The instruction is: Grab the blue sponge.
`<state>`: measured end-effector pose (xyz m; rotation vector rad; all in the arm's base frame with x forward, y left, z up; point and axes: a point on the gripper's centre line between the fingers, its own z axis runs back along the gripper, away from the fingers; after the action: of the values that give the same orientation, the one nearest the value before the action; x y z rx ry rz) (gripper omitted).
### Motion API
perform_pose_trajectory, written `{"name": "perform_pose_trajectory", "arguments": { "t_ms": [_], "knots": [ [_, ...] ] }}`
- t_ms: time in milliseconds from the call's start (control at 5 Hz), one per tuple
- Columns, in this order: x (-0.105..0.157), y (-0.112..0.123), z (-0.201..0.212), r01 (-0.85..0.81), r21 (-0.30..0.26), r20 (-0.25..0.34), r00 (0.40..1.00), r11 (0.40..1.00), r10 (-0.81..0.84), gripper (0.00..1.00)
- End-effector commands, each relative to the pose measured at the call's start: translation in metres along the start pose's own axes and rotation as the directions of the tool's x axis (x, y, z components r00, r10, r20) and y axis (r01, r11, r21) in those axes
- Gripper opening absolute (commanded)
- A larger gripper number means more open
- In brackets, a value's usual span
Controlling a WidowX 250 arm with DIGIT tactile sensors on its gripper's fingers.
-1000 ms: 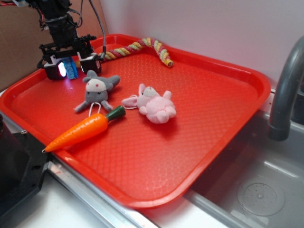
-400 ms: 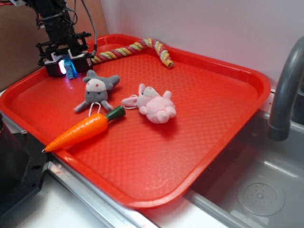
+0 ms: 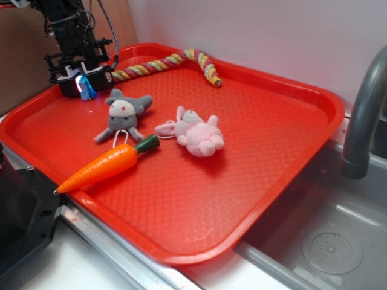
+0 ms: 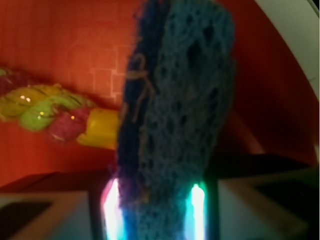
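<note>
The blue sponge (image 3: 88,90) is a small porous blue chunk at the far left corner of the red tray (image 3: 254,157). My gripper (image 3: 81,81) is shut on it, its two glowing pads pressing the sponge from both sides. In the wrist view the blue sponge (image 4: 175,115) fills the middle of the frame, standing upright between the lit pads (image 4: 112,212). The gripper (image 4: 155,212) holds its upper end, and the sponge's lower part shows below the fingers.
A grey plush mouse (image 3: 124,112) lies just right of the gripper, a pink plush rabbit (image 3: 196,132) beyond it. An orange toy carrot (image 3: 106,164) lies near the tray's front left edge. A striped rope (image 3: 169,62) (image 4: 55,117) runs along the back rim. A grey faucet (image 3: 366,109) stands over the sink at right.
The jaws have closed in from wide apart onto the blue sponge. The gripper has shifted slightly left and back toward the tray's corner.
</note>
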<state>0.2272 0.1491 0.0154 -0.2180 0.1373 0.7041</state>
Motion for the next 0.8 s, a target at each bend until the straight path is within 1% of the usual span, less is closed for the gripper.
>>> {"name": "perform_pose_trajectory", "arguments": {
  "t_ms": [0, 200, 400, 600],
  "knots": [
    [-0.001, 0.001, 0.008, 0.009, 0.020, 0.032, 0.999, 1.000, -0.010, 0.00],
    [-0.027, -0.005, 0.020, 0.077, 0.102, 0.015, 0.997, 0.992, -0.079, 0.00],
    [-0.086, -0.034, 0.053, 0.256, 0.276, 0.031, 0.961, 0.926, -0.275, 0.00],
    [-0.129, -0.073, 0.087, 0.367, 0.270, 0.068, 0.915, 0.890, -0.398, 0.00]
  ]
}}
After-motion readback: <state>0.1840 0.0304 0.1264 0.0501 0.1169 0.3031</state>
